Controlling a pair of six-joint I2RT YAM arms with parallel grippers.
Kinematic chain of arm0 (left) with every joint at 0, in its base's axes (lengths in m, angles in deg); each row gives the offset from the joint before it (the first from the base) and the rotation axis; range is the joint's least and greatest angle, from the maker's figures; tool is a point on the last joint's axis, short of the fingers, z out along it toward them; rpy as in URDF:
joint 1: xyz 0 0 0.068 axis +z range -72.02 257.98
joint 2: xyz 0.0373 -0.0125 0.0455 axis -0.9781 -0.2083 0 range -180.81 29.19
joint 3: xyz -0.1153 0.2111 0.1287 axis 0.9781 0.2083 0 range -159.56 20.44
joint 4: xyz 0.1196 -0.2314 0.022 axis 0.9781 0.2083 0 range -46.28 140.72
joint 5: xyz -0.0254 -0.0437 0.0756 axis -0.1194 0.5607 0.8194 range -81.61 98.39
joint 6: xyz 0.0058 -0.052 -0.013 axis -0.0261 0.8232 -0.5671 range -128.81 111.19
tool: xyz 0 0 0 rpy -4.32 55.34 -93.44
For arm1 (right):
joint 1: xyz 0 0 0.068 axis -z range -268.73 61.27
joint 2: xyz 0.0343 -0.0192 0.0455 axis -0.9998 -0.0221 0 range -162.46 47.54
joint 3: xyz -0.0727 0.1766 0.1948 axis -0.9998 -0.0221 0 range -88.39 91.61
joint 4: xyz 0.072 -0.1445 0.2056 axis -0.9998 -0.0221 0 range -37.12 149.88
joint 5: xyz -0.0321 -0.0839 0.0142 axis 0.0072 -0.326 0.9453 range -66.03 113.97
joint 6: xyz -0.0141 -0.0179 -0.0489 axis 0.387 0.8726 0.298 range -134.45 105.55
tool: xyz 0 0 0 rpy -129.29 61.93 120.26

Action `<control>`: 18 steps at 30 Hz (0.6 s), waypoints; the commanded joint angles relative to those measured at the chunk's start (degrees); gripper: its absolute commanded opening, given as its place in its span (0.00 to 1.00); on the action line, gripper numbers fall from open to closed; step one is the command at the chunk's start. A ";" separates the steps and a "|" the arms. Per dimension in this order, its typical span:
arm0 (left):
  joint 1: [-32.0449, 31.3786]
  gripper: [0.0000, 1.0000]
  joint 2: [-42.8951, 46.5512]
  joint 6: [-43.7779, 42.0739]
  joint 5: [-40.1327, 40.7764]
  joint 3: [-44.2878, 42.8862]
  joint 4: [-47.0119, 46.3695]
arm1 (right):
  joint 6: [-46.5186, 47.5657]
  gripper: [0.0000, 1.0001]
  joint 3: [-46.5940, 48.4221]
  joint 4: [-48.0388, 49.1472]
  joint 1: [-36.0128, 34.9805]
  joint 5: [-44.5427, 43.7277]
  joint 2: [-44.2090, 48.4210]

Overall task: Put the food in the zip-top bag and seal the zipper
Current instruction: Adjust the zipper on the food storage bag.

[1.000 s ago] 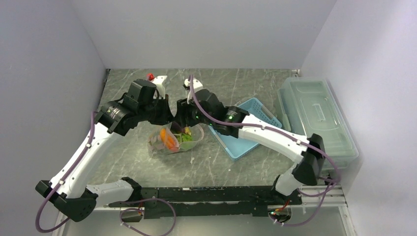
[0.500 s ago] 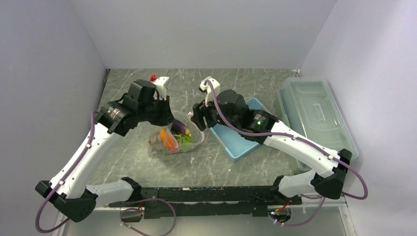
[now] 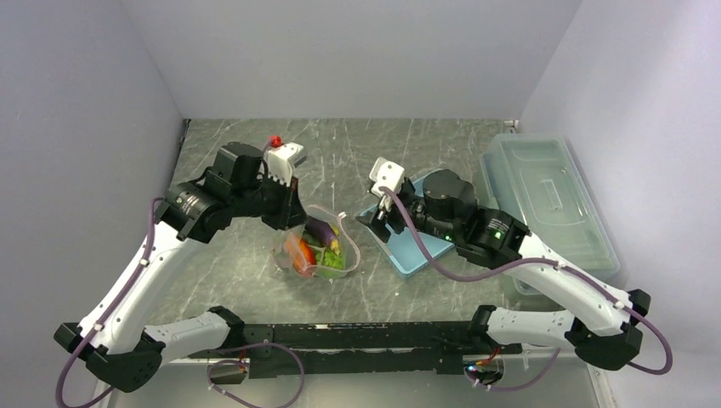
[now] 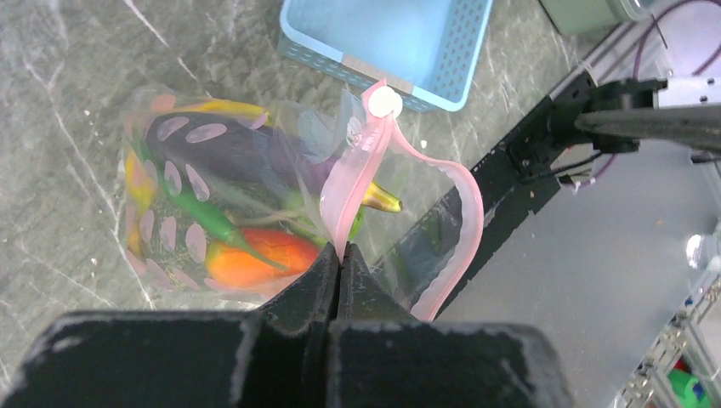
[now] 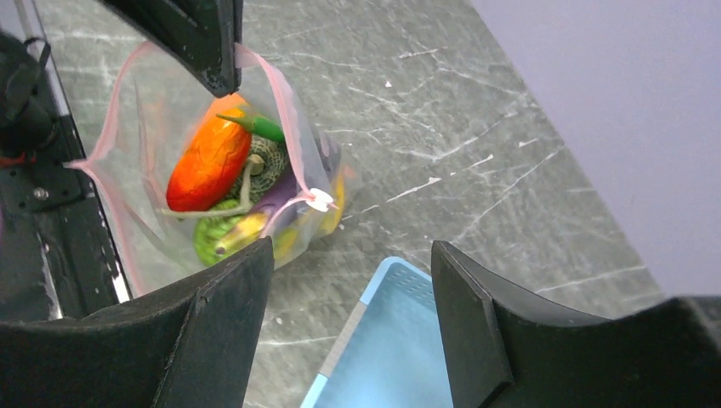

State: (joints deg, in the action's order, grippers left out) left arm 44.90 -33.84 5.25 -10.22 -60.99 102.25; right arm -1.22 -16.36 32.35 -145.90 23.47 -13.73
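left hand (image 4: 338, 255) angled down, pinching zipper (image 4: 350, 183) | right hand (image 5: 350, 255) wide above basket (image 5: 391, 357)

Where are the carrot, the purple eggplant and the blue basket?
Carrot (image 4: 255, 263): left wrist view, middle of its orange body.
Eggplant (image 4: 234, 151): left wrist view, its dark purple middle.
Blue basket (image 4: 400, 34): left wrist view, its bare floor.
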 commanded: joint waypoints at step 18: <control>-1.78 0.00 5.50 -12.22 -17.74 4.43 1.74 | 25.77 0.72 -5.61 -9.70 0.08 24.53 3.99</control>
State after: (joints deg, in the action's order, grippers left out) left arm 43.87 -30.25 -4.93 -24.03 -56.64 105.74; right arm 22.02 -21.45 21.16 -145.81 40.65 -9.08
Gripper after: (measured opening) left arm 0.012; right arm 0.720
